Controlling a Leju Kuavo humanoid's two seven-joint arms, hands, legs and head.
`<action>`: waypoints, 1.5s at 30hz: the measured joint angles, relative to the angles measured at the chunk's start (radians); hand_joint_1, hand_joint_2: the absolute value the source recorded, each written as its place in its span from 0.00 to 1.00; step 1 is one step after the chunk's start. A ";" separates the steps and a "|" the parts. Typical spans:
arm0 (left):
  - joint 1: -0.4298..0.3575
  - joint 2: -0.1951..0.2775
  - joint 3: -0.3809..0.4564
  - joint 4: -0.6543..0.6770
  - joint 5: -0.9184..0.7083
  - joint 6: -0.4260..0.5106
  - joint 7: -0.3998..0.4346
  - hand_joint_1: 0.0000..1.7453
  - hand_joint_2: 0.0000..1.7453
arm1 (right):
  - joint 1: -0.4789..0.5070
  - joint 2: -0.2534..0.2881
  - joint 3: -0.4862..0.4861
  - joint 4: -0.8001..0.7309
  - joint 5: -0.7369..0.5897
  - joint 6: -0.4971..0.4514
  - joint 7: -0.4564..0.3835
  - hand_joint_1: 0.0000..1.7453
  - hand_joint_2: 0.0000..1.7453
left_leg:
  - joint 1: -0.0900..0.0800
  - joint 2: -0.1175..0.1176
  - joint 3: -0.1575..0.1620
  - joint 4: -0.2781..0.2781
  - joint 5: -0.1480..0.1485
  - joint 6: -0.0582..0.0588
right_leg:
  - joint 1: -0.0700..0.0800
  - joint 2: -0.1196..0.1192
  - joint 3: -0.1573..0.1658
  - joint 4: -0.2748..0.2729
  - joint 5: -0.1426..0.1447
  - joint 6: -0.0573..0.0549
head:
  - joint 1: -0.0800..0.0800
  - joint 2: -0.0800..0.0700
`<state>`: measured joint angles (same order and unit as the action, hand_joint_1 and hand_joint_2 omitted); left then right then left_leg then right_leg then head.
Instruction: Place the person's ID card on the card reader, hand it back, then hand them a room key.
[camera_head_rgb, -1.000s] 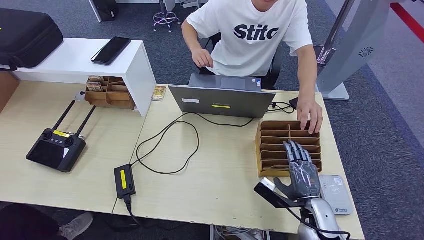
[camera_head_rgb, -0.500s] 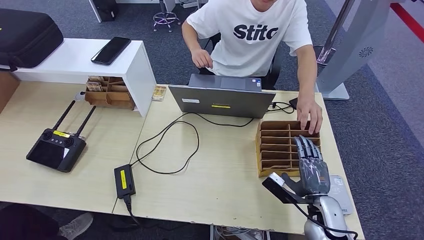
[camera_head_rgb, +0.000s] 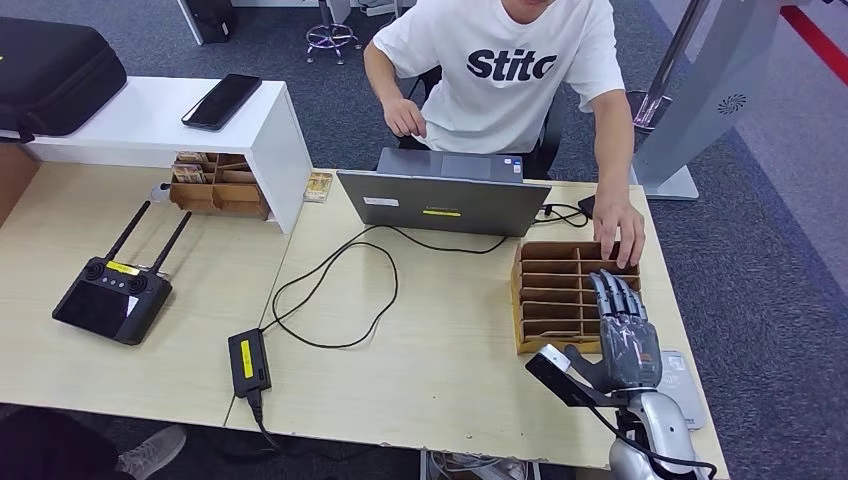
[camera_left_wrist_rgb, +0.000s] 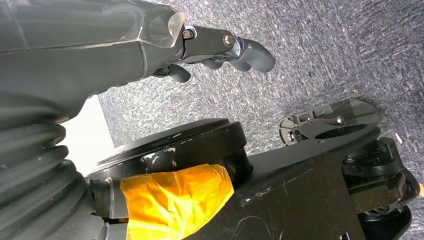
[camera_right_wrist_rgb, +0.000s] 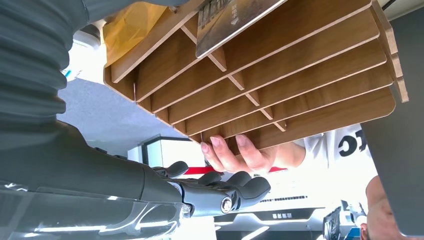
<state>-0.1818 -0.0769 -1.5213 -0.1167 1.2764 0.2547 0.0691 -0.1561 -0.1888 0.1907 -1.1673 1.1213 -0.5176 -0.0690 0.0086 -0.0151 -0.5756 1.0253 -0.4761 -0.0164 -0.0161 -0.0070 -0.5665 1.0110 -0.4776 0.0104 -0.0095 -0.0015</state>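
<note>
The right hand, fingers straight and holding nothing, hovers over the wooden rack and the card reader on the bench, the left hand hangs empty, fingers nearly straight, and a card sits in a rack slot.

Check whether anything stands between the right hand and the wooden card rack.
Nothing visible does: the right hand hovers directly over the rack. The person's hand rests on the rack's far edge, just beyond the fingertips.
</note>
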 joint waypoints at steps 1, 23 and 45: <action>0.000 0.000 0.000 0.000 0.000 0.001 0.000 0.00 1.00 | 0.000 0.000 0.000 0.000 -0.001 0.000 0.000 0.00 1.00 | 0.000 0.000 0.000 0.000 0.000 0.000 | 0.000 0.000 0.000 0.000 0.000 0.000 | 0.000 0.000; 0.000 -0.001 0.000 0.000 -0.006 0.003 0.002 0.00 1.00 | -0.001 0.048 0.027 0.038 -0.025 0.003 -0.038 0.00 1.00 | 0.000 0.000 0.000 0.000 0.000 0.000 | 0.000 0.000 0.000 0.000 0.000 0.000 | 0.000 0.000; 0.000 -0.001 0.000 0.000 -0.002 0.003 -0.001 0.00 1.00 | -0.001 0.053 0.034 0.072 -0.044 0.001 -0.035 0.79 1.00 | 0.000 0.000 0.000 0.000 0.000 0.000 | 0.000 0.000 0.000 0.000 0.000 0.000 | 0.000 0.000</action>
<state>-0.1822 -0.0782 -1.5215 -0.1167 1.2741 0.2575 0.0684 -0.1576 -0.1362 0.2247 -1.0958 1.0771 -0.5169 -0.1045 0.0087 -0.0153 -0.5758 1.0253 -0.4760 -0.0164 -0.0161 -0.0071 -0.5665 1.0112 -0.4776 0.0103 -0.0095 -0.0015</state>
